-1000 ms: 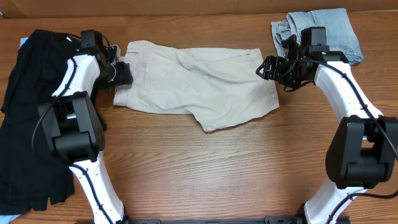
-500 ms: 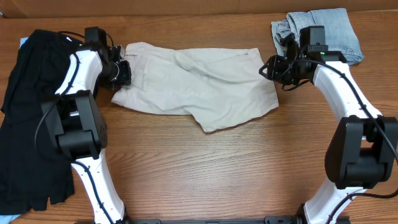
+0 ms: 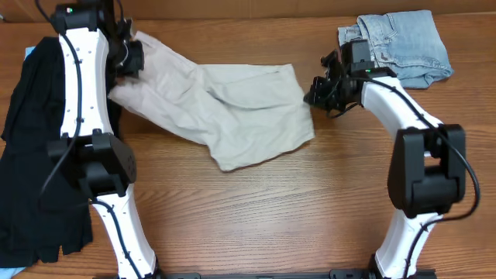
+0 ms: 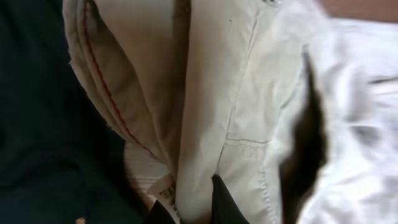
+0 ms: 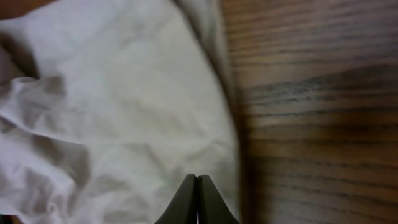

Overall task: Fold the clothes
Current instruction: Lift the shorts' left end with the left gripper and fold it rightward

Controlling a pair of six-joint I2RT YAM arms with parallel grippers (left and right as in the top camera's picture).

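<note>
Shorts [image 3: 232,116] between left jaws, both grippers closed

The left arm [image 3: 77,77] and right arm [image 3: 403,97] share one build: glossy white rounded links joined by bulky black joint housings [image 3: 105,167]. Thin black cables [image 3: 463,167] loop loosely beside the links. A small green light [image 3: 70,9] glows on the left arm's black wrist housing. The left gripper [image 3: 128,58] and right gripper [image 3: 316,91] are black, and up close their fingertips [image 5: 186,202] are slim, dark, tapering wedges.
</note>
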